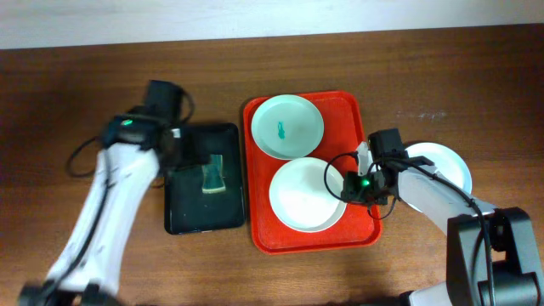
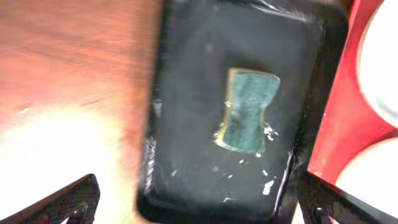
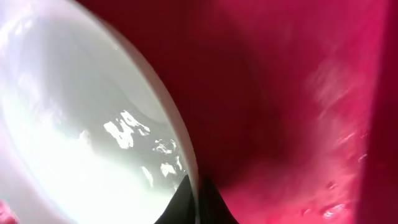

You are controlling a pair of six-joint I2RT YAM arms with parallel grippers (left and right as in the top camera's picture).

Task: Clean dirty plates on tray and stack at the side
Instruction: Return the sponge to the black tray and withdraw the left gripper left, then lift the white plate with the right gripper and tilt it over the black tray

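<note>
At the left of the overhead view, the left gripper [image 1: 185,153] is poised over the upper left edge of a black tray [image 1: 191,212]. In the left wrist view its fingers [image 2: 78,199] are seen spread wide at the lower corners of the frame, with nothing grasped between them. A green sponge [image 1: 212,175] is laid near the middle of the black tray. Just to the right, at the centre of the frame, the red tray [image 1: 348,115] is set.

Two plates are carried on the red tray, their rims meeting. The smeared plate [image 1: 287,126], pale mint with a teal mark, is at the top. The unmarked plate [image 1: 302,200] is below it. The right rim of the unmarked plate is pinched by the right gripper [image 1: 355,177], whose dark fingers [image 3: 180,208] are seen clamped on that rim at the bottom of the right wrist view.

A third plate [image 1: 442,161] is placed on the table [image 1: 85,85] at the right, just beside the red tray, and is partly hidden by the right arm [image 1: 425,195].
</note>
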